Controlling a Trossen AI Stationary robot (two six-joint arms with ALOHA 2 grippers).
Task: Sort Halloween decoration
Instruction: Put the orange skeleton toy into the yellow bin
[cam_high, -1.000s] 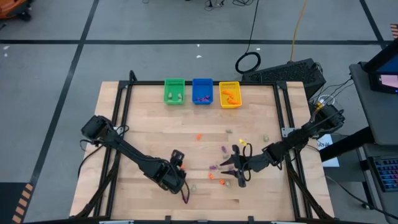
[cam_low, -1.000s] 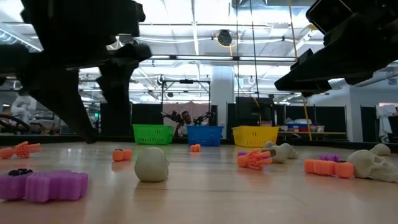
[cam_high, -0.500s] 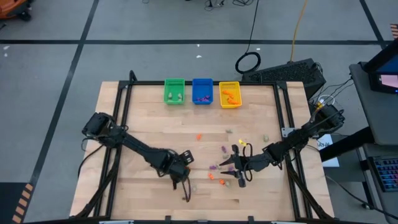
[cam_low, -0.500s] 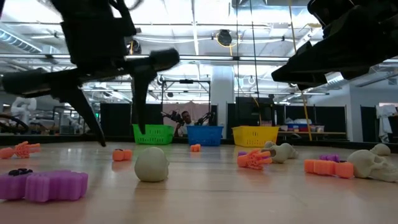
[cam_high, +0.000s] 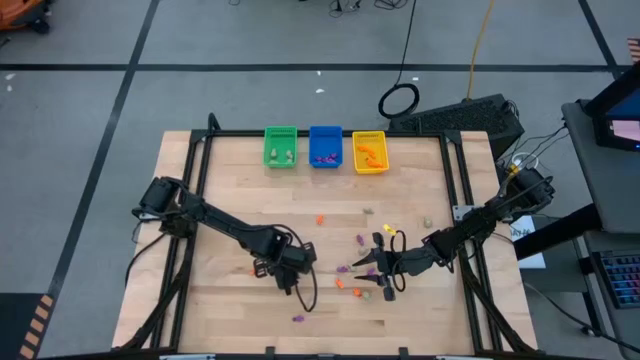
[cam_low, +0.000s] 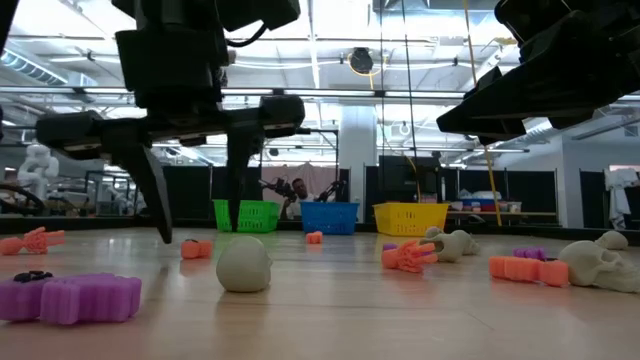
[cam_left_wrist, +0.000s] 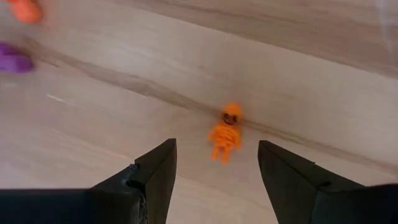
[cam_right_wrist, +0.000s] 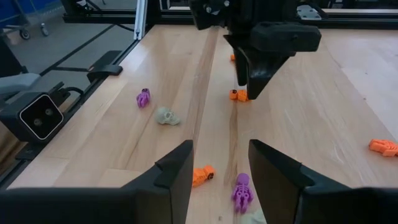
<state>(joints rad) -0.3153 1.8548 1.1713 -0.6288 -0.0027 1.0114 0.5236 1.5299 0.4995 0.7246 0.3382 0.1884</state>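
Left gripper (cam_left_wrist: 214, 163): jaws apart, empty, poised over an orange skeleton trinket (cam_left_wrist: 226, 132) on the table (cam_high: 240, 175), near centre. Right gripper (cam_right_wrist: 219, 163): jaws apart, empty, right of centre. Remaining trinkets (cam_high: 360, 240) scattered mid-table.

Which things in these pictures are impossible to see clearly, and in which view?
- High view: the trinkets inside the green bin, blue bin and yellow bin are too small to identify.
- Low view: the bin walls hide their contents; the left gripper partly covers the green bin.
- Left wrist view: the purple trinket is blurred and cut by the edge.
- Right wrist view: the right gripper fingers hide part of the table.
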